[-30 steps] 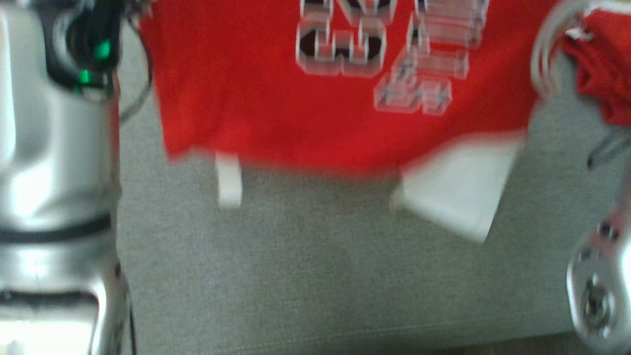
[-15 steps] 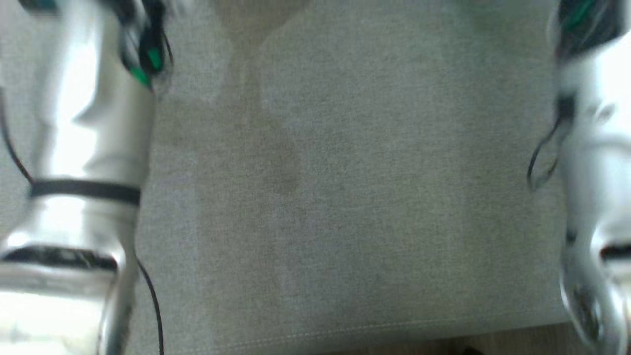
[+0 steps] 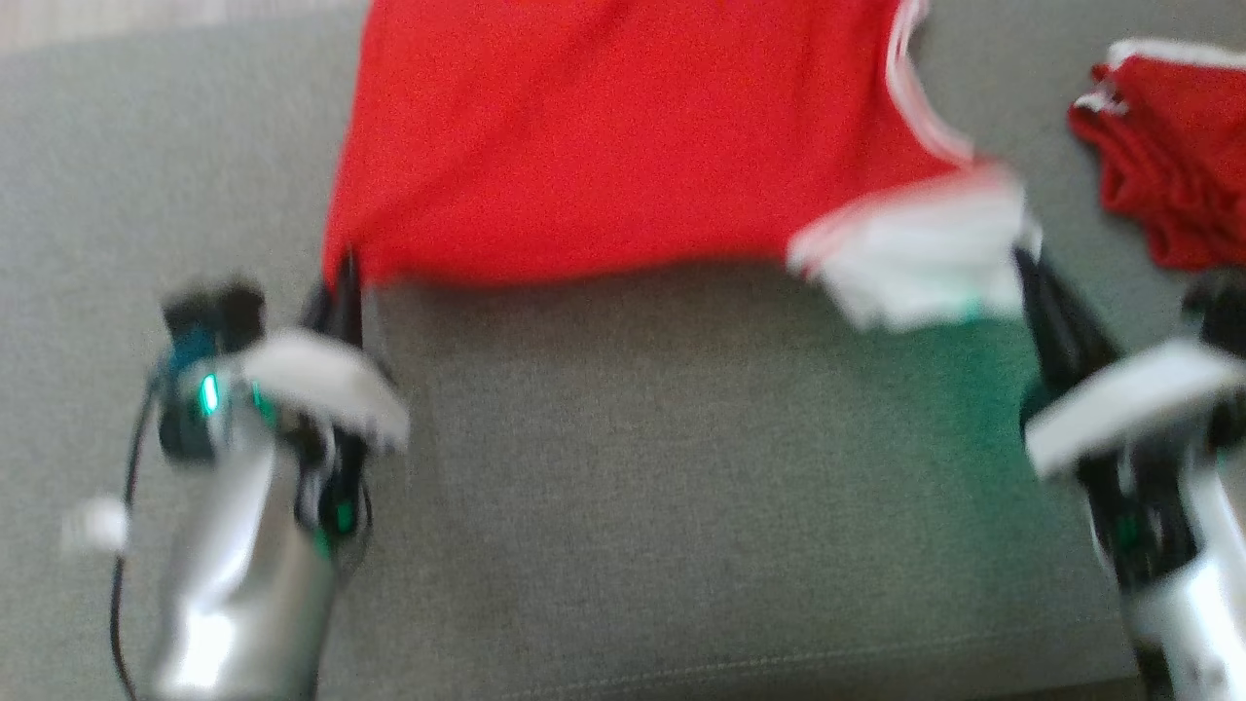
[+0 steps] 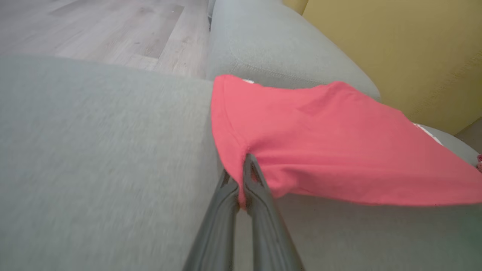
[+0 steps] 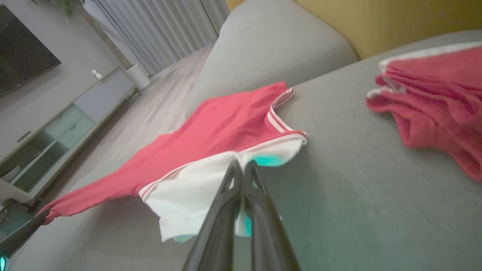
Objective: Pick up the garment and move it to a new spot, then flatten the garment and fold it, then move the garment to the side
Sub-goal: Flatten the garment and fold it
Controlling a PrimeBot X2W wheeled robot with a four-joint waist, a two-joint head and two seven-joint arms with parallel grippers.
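Basically left gripper (image 4: 240, 177) and right gripper (image 5: 241, 165) each pinch a shirt (image 3: 623, 136) corner to flatten it; next, lay it smooth.

The red fabric jersey garment (image 3: 604, 146) has a red body with numbers and lettering on one side. Its white sleeve panel (image 3: 915, 263) is bordered by red-and-white stripes. The crumpled red cloth pile (image 3: 1168, 166) carries white edging. The grey woven sofa cushion (image 3: 681, 487) is uniform in colour. The flat backing panel (image 4: 395, 49) is mustard yellow.
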